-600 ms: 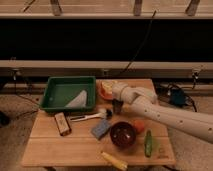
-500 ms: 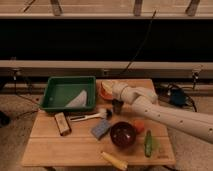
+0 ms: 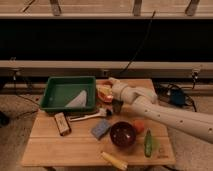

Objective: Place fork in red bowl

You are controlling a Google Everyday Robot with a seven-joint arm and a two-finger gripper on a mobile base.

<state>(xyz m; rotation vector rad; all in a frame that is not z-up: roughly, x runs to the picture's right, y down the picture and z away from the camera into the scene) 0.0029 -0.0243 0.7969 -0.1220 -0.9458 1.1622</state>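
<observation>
Pale fork (image 3: 86, 117) just left of claw (image 3: 117, 107), not touching

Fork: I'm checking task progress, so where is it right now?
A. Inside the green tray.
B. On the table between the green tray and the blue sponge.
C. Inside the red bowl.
B: the fork lies flat on the table between the green tray and the blue sponge, outside the red bowl; the gripper is high above the table near one end of it.
</observation>
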